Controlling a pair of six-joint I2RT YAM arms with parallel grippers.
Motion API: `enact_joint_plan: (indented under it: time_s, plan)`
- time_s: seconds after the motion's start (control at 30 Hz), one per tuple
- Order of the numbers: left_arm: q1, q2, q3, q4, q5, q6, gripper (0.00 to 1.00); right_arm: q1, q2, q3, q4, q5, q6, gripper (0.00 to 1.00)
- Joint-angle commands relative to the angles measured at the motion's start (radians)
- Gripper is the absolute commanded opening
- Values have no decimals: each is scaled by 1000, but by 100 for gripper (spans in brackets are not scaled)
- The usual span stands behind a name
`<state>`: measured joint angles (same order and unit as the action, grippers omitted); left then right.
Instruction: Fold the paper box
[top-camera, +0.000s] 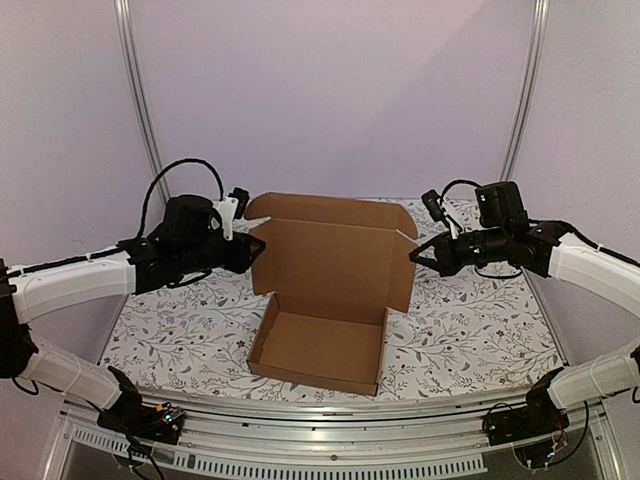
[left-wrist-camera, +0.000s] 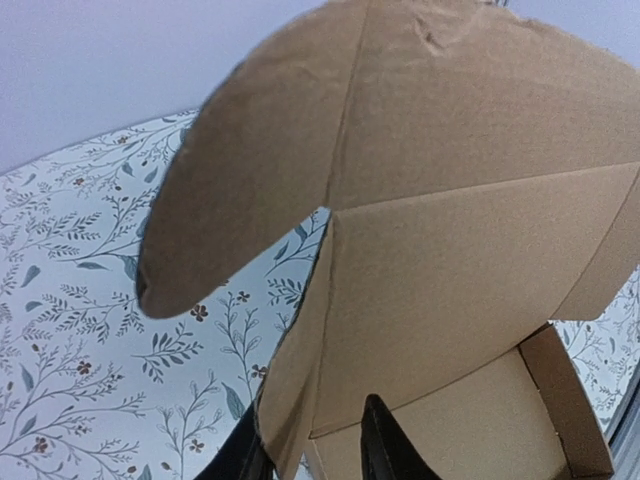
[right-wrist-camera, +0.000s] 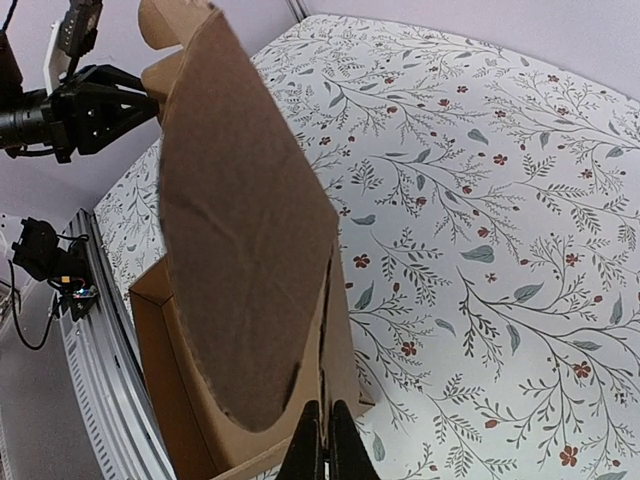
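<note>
surface: table (top-camera: 470, 320), floral-print top | lying on it: 1 paper box (top-camera: 320, 350), centre-front, lid upright

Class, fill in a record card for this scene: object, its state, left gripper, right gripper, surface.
object: paper box, plain brown corrugated cardboard
state: tray formed; lid standing upright at the back, not closed
left gripper: jaws apart, astride the lid's left edge
right gripper: shut, tips at the lid's right edge; whether it pinches the cardboard is unclear
surface: table with a floral-patterned cover
</note>
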<state>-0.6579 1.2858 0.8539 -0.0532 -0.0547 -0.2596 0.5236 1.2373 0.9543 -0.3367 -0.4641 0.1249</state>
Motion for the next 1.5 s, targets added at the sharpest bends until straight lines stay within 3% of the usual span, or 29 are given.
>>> enact_joint_plan:
  time_s: [0.0, 0.23, 0.43, 0.73, 1.1, 1.47]
  plan:
    - [14, 15, 8, 36, 47, 5, 26, 7, -18, -15, 47, -23, 5, 0]
    - [12, 23, -1, 79, 70, -7, 0, 42, -17, -17, 66, 17, 27, 0]
    - [-38, 10, -17, 74, -33, -44, 0, 126, -29, -34, 107, 162, 89, 0]
    - [-183, -39, -31, -11, -358, -157, 0, 378, -28, -32, 168, 615, 249, 0]
    - [-319, -79, -102, -2, -463, -257, 0, 601, 82, 18, 221, 1053, 431, 0]
    - [-413, -109, -192, -3, -577, -367, 0, 720, 182, -23, 267, 1289, 484, 0]
